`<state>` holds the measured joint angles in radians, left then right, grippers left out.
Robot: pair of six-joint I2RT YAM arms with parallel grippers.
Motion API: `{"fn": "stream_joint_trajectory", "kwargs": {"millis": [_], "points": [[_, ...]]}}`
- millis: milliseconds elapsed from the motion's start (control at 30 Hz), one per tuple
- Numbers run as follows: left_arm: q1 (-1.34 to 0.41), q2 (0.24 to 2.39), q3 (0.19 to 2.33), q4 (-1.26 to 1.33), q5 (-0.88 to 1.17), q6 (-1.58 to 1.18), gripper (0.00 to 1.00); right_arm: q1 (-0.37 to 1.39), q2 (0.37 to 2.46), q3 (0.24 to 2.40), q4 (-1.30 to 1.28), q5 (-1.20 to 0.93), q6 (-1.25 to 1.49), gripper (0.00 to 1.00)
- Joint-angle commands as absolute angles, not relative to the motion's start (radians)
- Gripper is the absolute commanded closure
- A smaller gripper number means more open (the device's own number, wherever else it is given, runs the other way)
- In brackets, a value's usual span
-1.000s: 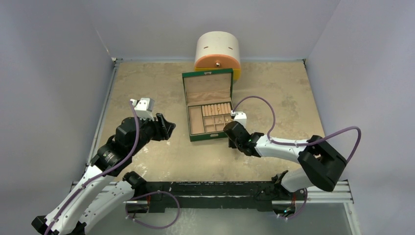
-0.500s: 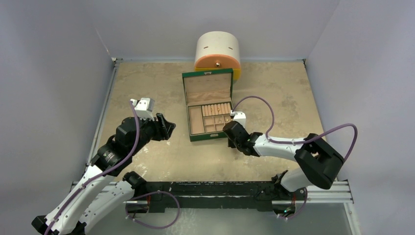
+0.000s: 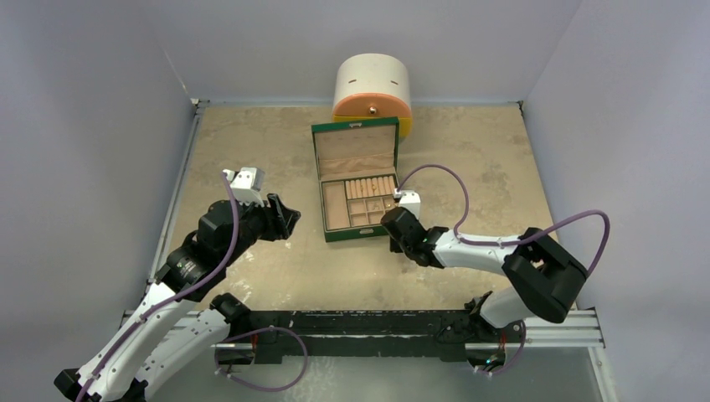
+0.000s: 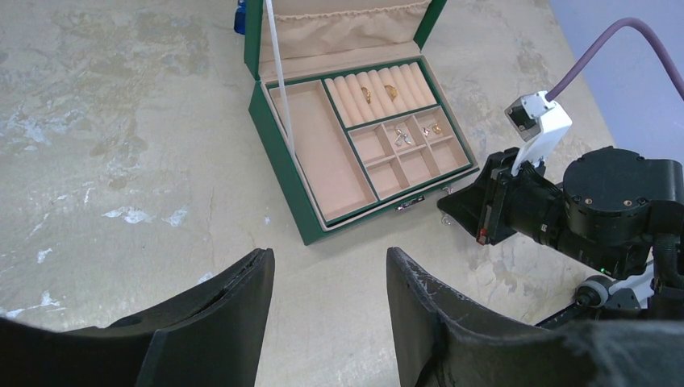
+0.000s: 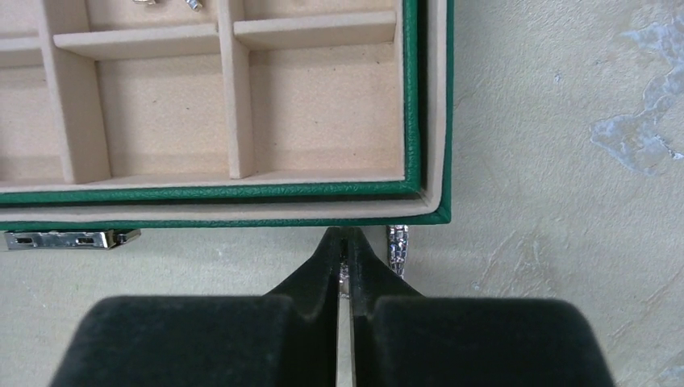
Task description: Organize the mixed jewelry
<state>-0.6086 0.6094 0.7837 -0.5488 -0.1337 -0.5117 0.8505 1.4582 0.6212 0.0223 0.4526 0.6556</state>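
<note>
Pick-up at the box front: right pincer (image 5: pixel 348 242) clenched, seemingly on a tiny silvery bit (image 5: pixel 344 276).
A second silvery bar (image 5: pixel 397 248) lies on the worktop (image 5: pixel 565 201) just beside the tips, by the green box (image 5: pixel 242 193). Gold rings (image 4: pixel 379 93) sit in the rolls. Left pincer (image 4: pixel 327 314) released, well apart. Next, likely: lift, clear the rim, drop into a small compartment.

The box (image 4: pixel 274 153) is dark green outside and soft tan inside. The rings (image 4: pixel 367 94) on its tan rolls are gold. The bits (image 4: pixel 403 137) in its little squares are silver and gold. The table (image 4: pixel 121 161) is sandy beige with pale white blotches. The left gripper (image 4: pixel 328 258) and right gripper (image 5: pixel 345 242) are black. A silver speck (image 5: pixel 344 272) shines between the right one's fingers, and a piece (image 5: pixel 397 246) nearby is sparkly silver. The cable (image 4: pixel 589 55) is purple. The drum (image 3: pixel 372 84) is cream with an orange band.
</note>
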Motion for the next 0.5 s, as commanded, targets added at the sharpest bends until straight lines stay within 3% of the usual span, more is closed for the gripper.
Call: {"fn": "stream_joint_trajectory", "kwargs": {"millis": [0, 467], "points": [[-0.601, 0.606, 0.807, -0.523, -0.126, -0.500, 0.47, 0.850, 1.429, 0.596, 0.027, 0.455, 0.670, 1.00], [-0.601, 0.609, 0.808, -0.522, -0.124, -0.501, 0.47, 0.854, 1.252, 0.641, -0.069, 0.424, 0.658, 1.00]]}}
